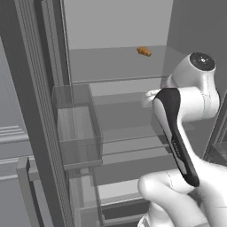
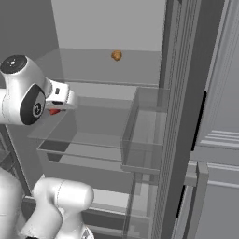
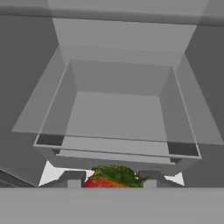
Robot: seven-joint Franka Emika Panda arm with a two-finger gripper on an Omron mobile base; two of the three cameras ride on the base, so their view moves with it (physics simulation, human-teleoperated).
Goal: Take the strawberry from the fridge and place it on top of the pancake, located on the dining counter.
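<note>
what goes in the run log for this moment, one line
phase: take strawberry from fridge | gripper: jaws shut on strawberry, inside fridge above glass shelf | tan lumpy food: on upper shelf, untouched

The strawberry (image 3: 111, 178) is being cut off along its lower part by the grey band at the hand view's bottom. In the right base view it (image 2: 54, 111) is being reduced to a red sliver, mostly hidden by the arm. The pincer (image 2: 59, 106) is being largely covered there by the wrist. The orange lump (image 1: 143, 51) is being rendered too small to identify.
</note>
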